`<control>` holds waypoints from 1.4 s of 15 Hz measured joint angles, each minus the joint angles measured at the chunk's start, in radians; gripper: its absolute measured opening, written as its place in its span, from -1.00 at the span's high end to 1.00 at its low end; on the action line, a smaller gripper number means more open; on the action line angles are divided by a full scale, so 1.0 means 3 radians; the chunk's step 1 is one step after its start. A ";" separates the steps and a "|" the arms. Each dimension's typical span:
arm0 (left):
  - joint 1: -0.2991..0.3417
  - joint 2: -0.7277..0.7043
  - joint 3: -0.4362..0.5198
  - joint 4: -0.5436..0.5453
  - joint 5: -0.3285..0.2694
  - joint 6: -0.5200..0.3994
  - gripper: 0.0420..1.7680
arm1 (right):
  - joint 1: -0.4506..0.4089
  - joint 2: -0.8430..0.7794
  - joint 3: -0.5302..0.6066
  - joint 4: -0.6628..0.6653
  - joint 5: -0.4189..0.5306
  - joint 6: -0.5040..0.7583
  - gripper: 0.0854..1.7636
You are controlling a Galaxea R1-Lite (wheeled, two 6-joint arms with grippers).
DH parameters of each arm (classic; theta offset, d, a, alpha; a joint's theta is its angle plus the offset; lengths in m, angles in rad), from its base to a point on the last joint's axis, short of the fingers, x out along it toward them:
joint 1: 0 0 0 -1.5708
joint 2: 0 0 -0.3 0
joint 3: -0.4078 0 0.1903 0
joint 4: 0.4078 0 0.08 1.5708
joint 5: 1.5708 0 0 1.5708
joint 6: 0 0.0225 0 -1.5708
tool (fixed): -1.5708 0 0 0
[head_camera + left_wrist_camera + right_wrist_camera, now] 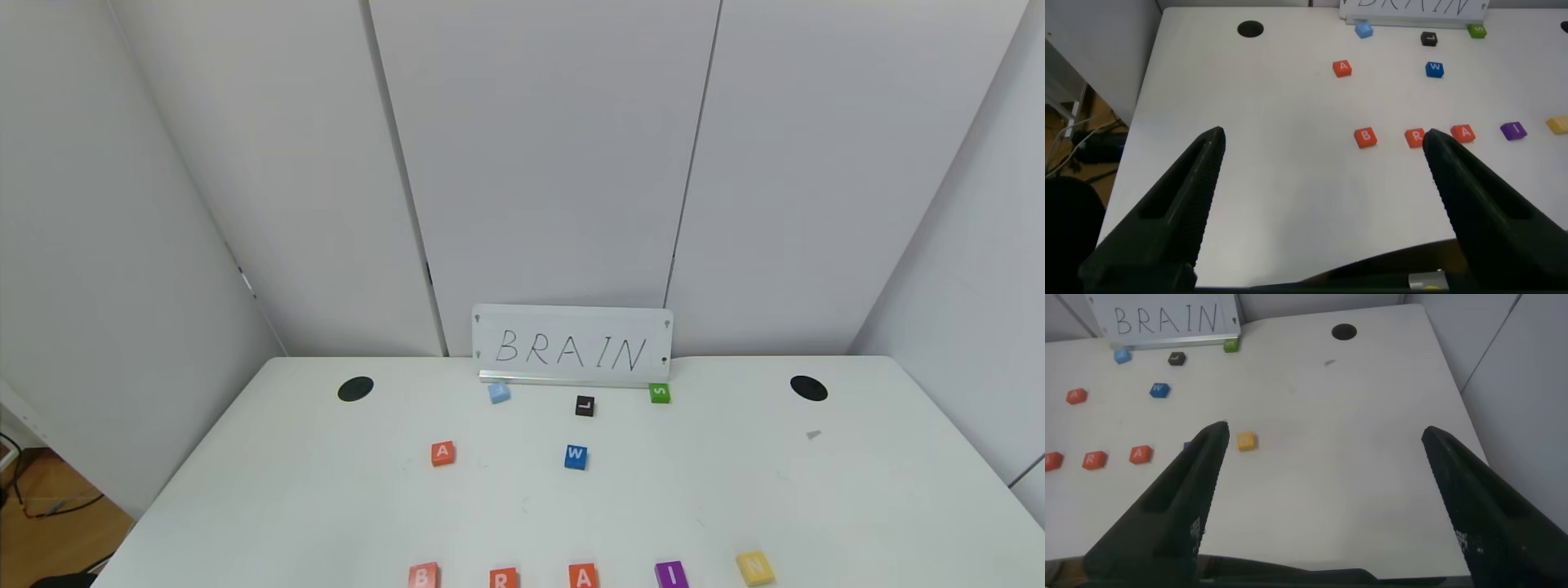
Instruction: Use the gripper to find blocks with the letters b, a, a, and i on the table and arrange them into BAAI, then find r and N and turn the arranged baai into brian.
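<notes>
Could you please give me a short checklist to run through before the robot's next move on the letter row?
1. Front row reads B, R, A, I, N in head view: ok.
2. Row matches the BRAIN sign: ok.
3. N in line with the row: not ok, it sits slightly farther back and rotated.
4. Spare A, blue W, black L, green S apart from the row: ok.
5. Left gripper open, holding nothing: ok.
6. Right gripper open, holding nothing: ok.
</notes>
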 joint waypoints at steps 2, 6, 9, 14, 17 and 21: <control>0.0031 -0.0244 0.0089 0.0154 0.0001 0.0005 -0.94 | -0.0057 -0.0239 0.0165 -0.0005 0.0009 -0.0075 -0.92; 0.0038 -0.0637 0.0194 0.0280 0.0016 0.0032 -0.94 | -0.0104 -0.0726 0.0511 -0.0036 -0.0016 -0.0240 -0.92; 0.0033 -0.0848 0.0335 0.0265 0.0126 0.0043 -0.94 | -0.0112 -0.0884 0.0674 -0.0148 -0.0128 -0.0293 -0.92; 0.0030 -0.0933 0.0956 -0.0876 0.0230 0.0093 -0.94 | -0.0116 -0.0931 0.1541 -0.2049 -0.0114 -0.0565 -0.92; 0.0031 -0.0935 0.1604 -0.1899 0.0245 0.0200 -0.94 | -0.0116 -0.0935 0.2237 -0.2909 0.0038 -0.0721 -0.93; 0.0030 -0.0935 0.1928 -0.1865 0.0245 0.0272 -0.94 | -0.0112 -0.0935 0.2402 -0.2258 0.0179 -0.0655 -0.93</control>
